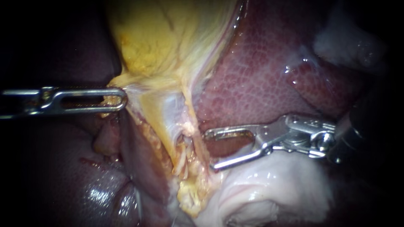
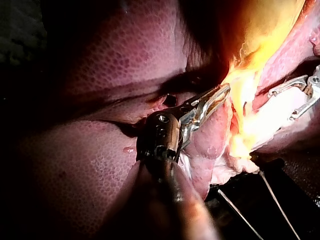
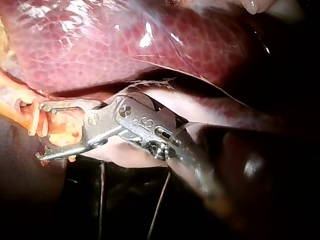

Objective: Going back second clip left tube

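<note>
Our right instrument (image 1: 210,150) has its two jaws wide apart, like an open beak. Nothing is held in them. The tip of the top jaw sits just beside a thin pale tube (image 1: 188,112), and we cannot tell if it touches. The bottom jaw points at the lumpy yellow fat (image 1: 191,193) lower down. In the right wrist view, some orange tissue shows between the open jaws, but the jaws do not pinch it.

The tube runs down from the narrow end of the yellow gallbladder (image 1: 160,38) into the fat. We cannot make out a clip on it, and we cannot tell which tube it is.

Our left instrument (image 1: 121,99) has its jaws closed tight on the edge of the gallbladder, at its narrow end. The skin there looks stretched flat towards the tube.

Behind the right instrument lies the dark red liver (image 1: 261,71), wet and shiny. Under its jaws sits a soft lump of white tissue (image 1: 273,185).
</note>
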`<state>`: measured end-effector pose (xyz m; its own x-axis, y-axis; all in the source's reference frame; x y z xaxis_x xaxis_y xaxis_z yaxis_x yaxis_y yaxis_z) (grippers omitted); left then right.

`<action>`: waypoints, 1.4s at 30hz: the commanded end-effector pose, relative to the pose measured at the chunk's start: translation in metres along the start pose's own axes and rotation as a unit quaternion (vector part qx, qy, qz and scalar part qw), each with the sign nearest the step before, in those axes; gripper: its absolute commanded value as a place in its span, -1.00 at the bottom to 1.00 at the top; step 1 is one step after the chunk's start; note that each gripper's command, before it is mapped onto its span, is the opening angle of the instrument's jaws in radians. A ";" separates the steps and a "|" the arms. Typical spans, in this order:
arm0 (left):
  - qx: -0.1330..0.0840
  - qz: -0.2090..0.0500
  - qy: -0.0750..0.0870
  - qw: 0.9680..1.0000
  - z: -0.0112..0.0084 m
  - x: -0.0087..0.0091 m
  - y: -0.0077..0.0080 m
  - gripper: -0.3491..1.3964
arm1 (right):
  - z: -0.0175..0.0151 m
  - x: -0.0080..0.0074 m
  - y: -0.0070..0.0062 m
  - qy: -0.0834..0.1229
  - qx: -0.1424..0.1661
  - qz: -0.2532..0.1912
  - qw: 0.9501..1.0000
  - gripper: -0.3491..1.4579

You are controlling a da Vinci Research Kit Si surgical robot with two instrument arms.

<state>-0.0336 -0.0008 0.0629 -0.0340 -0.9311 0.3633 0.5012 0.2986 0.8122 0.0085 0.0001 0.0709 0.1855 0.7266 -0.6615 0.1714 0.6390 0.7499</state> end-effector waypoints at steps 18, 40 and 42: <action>0.001 0.000 0.000 1.000 0.0003 0.0001 0.0000 -1.00 | -0.0006 0.0008 -0.0016 0.013 -0.009 -0.029 0.999 0.05; 0.000 0.000 0.000 1.000 0.0001 0.0001 -0.0003 -1.00 | 0.0083 -0.0086 0.0050 -0.015 -0.024 -0.017 0.999 0.05; 0.000 0.000 0.000 1.000 0.0001 0.0001 -0.0003 -1.00 | 0.0085 -0.0086 0.0051 -0.014 -0.025 -0.017 0.999 0.05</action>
<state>-0.0339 -0.0010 0.0628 -0.0336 -0.9312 0.3631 0.5005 0.2988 0.8126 0.0160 -0.0050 0.0804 0.2088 0.6971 -0.6859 0.1304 0.6753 0.7259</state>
